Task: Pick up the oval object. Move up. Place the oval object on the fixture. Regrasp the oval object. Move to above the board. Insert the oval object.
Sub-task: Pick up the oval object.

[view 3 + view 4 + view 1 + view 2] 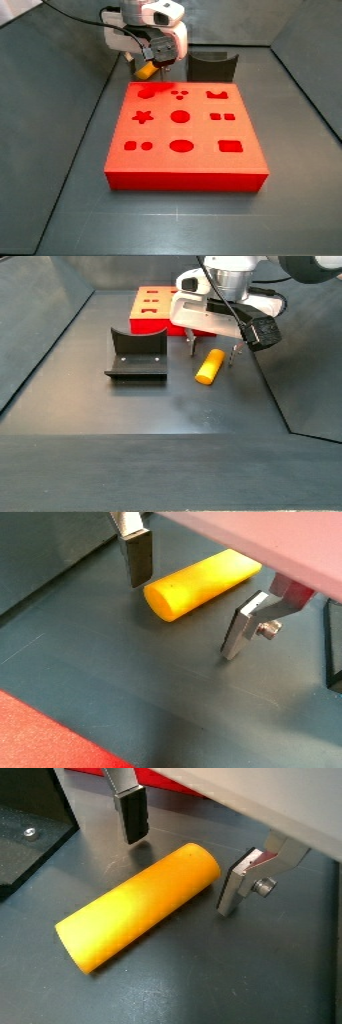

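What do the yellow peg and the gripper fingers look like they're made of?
The oval object, lying on the floor between the open gripper's fingers, looks like smooth matte plastic: even colour, soft sheen. The fingers look like brushed metal with dark, probably rubber, pads.

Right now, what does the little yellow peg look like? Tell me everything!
The oval object is a short, smooth yellow-orange rod with flat ends and rounded sides, plastic by the look of it. It lies flat on its side on the dark floor, beside the fixture and near the board. The gripper hangs over one end, jaws open on either side, fingers not touching it.
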